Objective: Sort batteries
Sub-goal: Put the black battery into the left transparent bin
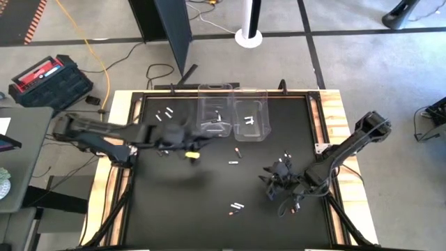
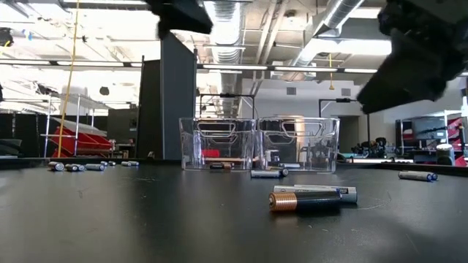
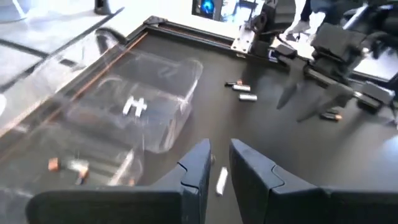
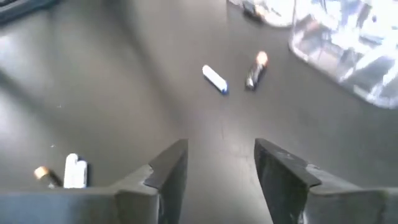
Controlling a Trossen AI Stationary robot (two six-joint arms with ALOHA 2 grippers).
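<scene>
The batteries lie scattered on the black table: a white group at the far left (image 1: 165,113), a dark one (image 1: 239,150) and a white one (image 1: 233,162) mid-table, and three near the front (image 1: 237,206). Two clear bins stand at the far middle: the left one (image 1: 214,111) holds dark, copper-ended cells (image 3: 62,165) and the right one (image 1: 251,118) holds white cells (image 3: 134,106). My left gripper (image 1: 189,146) hovers just before the left bin, its fingers parted and empty. My right gripper (image 4: 221,165) hangs open at the right, above the table, with nothing between its fingers. My left gripper holds nothing between its two fingers, which slant down toward the far right. The white battery mid-table shows only as a short white piece in the narrow gap, lying on the table beyond. The fingers are on no part of it.
Ahead of my right gripper lie a white battery with a blue tip (image 4: 214,79) and a dark copper-ended one (image 4: 255,71); three more (image 4: 68,171) lie to one side. The table's raised frame (image 1: 223,93) runs just behind the bins. Bare black mat lies at the near left.
</scene>
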